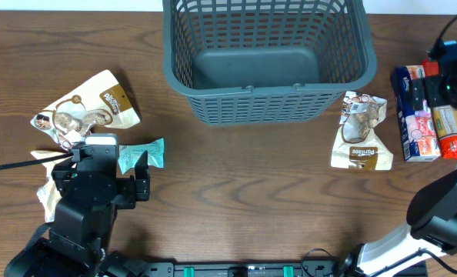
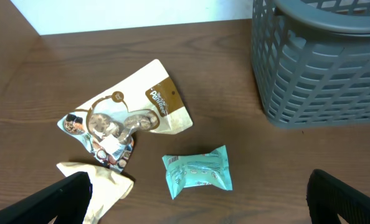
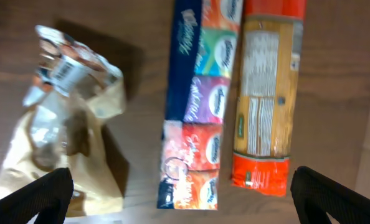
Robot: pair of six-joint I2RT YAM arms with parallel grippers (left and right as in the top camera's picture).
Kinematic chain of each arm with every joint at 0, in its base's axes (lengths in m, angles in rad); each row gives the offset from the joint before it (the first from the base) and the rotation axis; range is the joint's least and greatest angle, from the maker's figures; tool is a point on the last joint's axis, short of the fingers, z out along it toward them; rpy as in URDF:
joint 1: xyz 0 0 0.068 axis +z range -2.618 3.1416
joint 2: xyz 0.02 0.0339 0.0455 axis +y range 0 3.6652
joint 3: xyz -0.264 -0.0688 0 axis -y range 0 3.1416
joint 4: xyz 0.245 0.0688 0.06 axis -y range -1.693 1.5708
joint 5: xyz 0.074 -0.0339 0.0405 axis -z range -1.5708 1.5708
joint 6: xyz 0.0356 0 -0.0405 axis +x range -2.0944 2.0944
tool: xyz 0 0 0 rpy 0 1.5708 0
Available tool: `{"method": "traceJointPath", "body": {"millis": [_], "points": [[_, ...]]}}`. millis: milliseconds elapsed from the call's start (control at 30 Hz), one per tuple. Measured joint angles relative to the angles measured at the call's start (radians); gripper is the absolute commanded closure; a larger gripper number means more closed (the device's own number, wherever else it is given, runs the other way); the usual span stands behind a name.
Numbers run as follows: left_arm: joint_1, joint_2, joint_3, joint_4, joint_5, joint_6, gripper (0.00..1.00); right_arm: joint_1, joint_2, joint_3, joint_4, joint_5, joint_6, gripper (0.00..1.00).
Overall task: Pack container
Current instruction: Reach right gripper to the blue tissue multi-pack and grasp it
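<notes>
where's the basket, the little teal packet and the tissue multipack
basket (image 1: 267,106): overhead view, front lattice wall.
teal packet (image 2: 197,174): left wrist view, middle of the wrapper.
tissue multipack (image 3: 200,102): right wrist view, purple pack near its middle.

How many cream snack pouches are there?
3: one pouch left of the basket, a second pouch right of it, a third pouch, probably alike, partly hidden under the left arm.

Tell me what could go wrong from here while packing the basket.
1. The open left gripper hangs over the teal packet; a crumpled pouch lies close beside it and could get pinched too.
2. The tissue pack and orange packet lie side by side; grabbing one may drag the other.
</notes>
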Motion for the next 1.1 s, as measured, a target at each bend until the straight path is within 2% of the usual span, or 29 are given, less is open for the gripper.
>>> {"method": "traceJointPath", "body": {"millis": [333, 567, 867, 1100], "points": [[0.000, 0.000, 0.000, 0.000, 0.000, 0.000, 0.01, -0.052, 0.000, -0.197, 0.181, -0.003, 0.005, 0.01], [0.000, 0.000, 0.000, 0.000, 0.000, 0.000, 0.01, -0.053, 0.000, -0.238, 0.254, -0.056, 0.076, 0.01], [0.000, 0.000, 0.000, -0.003, 0.000, 0.000, 0.01, -0.053, 0.009, -0.253, 0.253, -0.026, 0.109, 0.01], [0.000, 0.000, 0.000, -0.052, 0.000, 0.000, 0.01, -0.059, 0.090, -0.254, 0.250, -0.004, 0.116, 0.01]]}}
